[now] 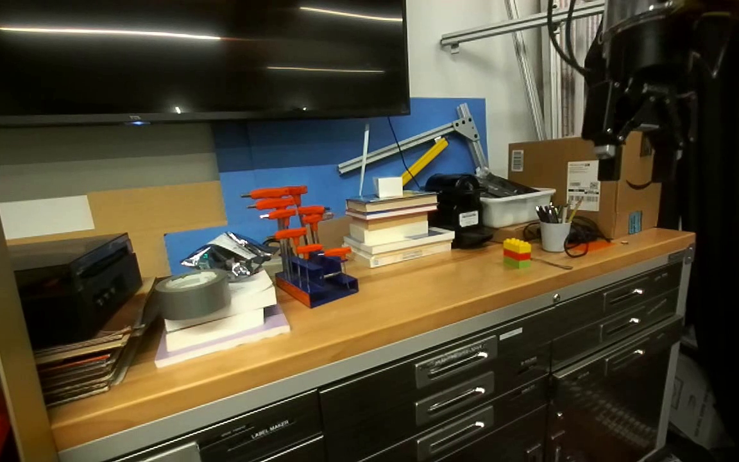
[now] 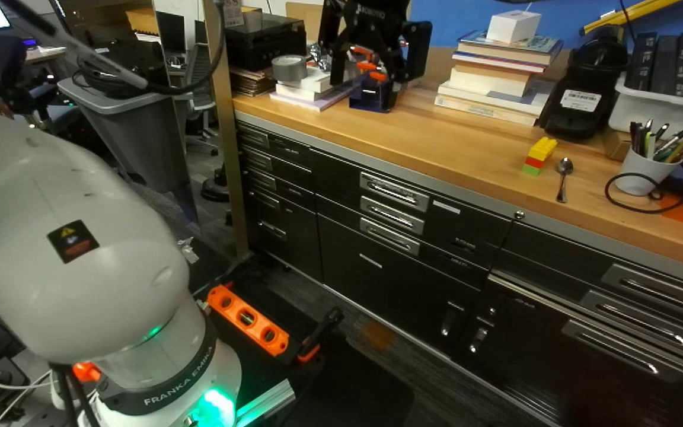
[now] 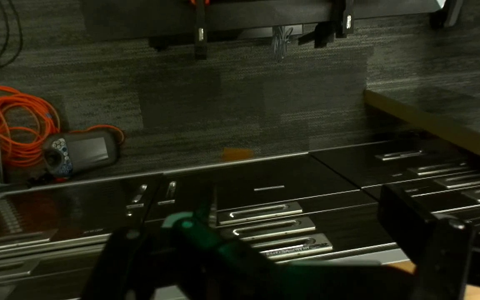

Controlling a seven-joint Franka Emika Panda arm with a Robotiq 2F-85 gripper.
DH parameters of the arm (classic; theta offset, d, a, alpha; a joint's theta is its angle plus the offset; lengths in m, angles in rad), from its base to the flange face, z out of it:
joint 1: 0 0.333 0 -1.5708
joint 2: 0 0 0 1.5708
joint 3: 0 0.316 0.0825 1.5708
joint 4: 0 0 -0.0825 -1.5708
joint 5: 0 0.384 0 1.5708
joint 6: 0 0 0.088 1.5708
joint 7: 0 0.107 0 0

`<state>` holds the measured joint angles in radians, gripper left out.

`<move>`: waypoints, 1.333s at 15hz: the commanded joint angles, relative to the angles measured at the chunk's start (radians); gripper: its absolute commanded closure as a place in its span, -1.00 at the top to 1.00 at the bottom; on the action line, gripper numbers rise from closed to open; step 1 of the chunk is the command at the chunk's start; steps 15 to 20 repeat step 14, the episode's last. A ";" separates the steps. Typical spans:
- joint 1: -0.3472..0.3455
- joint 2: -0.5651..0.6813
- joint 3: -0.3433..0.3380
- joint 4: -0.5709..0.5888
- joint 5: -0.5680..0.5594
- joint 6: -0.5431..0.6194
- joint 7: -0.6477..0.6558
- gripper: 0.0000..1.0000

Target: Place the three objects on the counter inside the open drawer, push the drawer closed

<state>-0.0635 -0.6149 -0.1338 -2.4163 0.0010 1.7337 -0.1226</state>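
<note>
Spread and empty, the end effector (image 2: 376, 75) could, if lowered off-centre, knock against the nearby front edge of the table (image 2: 460, 148).

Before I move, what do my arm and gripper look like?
The arm is off-white and rounded, with a black band lettered FRANKA EMIKA, a dark sticker with a yellow triangle, and a bright green light. The gripper is black, marked ROBOTIQ, with two jointed, blocky fingers; dark cables loop beside it.
</note>
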 commanded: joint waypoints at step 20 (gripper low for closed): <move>-0.004 -0.137 -0.010 -0.028 -0.059 -0.010 -0.072 1.00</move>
